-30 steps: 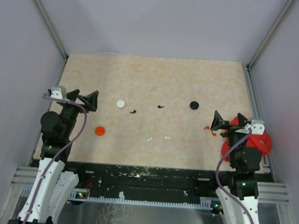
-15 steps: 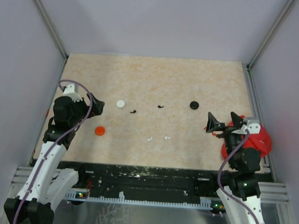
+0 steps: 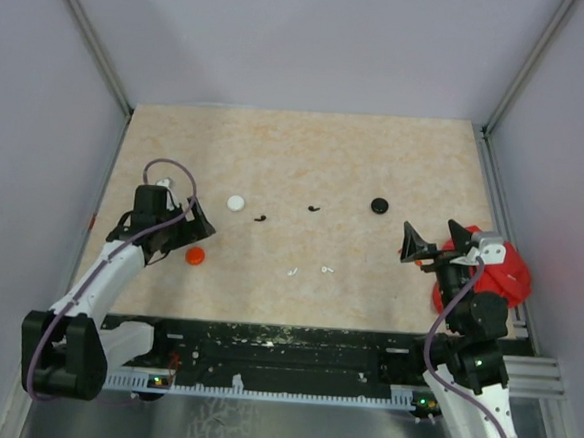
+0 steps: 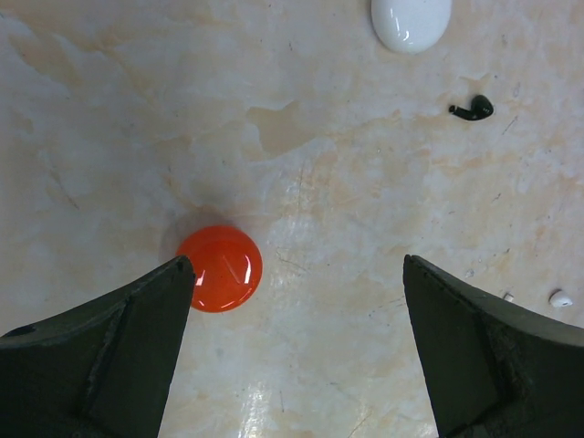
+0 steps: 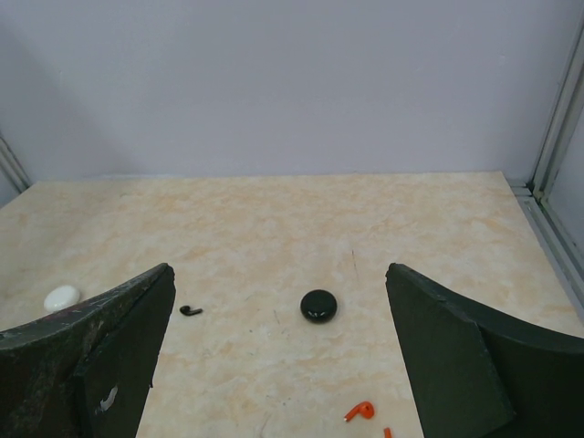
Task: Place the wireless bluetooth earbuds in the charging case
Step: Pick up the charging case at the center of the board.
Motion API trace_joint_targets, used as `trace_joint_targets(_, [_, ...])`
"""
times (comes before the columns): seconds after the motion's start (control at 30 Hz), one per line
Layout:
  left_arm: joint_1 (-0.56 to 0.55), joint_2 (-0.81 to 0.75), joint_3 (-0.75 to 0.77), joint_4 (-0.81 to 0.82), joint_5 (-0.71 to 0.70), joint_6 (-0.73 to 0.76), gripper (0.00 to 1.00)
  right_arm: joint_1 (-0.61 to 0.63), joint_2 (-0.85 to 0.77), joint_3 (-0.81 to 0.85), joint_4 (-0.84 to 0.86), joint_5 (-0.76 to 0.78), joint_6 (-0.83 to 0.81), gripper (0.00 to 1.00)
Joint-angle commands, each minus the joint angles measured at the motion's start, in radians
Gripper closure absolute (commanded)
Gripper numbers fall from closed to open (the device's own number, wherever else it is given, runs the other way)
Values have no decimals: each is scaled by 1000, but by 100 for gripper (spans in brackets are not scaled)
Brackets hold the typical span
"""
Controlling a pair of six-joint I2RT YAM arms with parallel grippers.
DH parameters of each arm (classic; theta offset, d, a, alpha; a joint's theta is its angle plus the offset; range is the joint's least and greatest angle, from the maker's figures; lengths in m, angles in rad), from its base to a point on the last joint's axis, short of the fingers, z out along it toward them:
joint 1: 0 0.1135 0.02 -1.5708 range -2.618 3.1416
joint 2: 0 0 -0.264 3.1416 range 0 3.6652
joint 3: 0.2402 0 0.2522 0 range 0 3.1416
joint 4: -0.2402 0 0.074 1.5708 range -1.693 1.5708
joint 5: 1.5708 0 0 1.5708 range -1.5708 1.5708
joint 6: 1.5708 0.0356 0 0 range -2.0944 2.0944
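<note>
Although none is seated yet, tiny curved black earbuds [image 3: 261, 218], white earbuds [image 3: 292, 273] and a red-orange earbud [image 5: 359, 411] lie loose on the beige table [image 3: 307, 150], all right of the round glossy orange charging case [image 4: 220, 268]. The left pincer [image 4: 298, 274] hangs wide open above that case; the right pincer [image 3: 431, 239] gapes empty far right of it. This looks like the approach; next, probably, lowering to clamp the case.

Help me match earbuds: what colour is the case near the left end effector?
The case is red-orange; left wrist view.
</note>
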Motion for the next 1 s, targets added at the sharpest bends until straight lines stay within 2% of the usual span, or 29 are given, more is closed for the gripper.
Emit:
trace_joint_targets(0.0, [8,69,12,13,48,-1,0,21,-23,-5,49,-1,-21,2])
trace_joint_targets(0.27, [9,209,46,10,-16,58,0,44,-19,-11,53,-10,-31,2])
trace_joint_targets(0.43, [8,243,56,-31,84,64,0,45,-18,-12,54,-9,-31,2])
trace_joint_targets(0.7, [-5,204,32,-73,222,26,1,50,-23,-17,56,-5,-34,2])
trace_joint_targets(0.87, [-51,196,47,-97,200,7,5,53,-23,-18,58,-2,-36,2])
trace_joint_targets(0.97, [-96,202,53,-115,116,-3,5,54,-24,-21,58,0,-36,1])
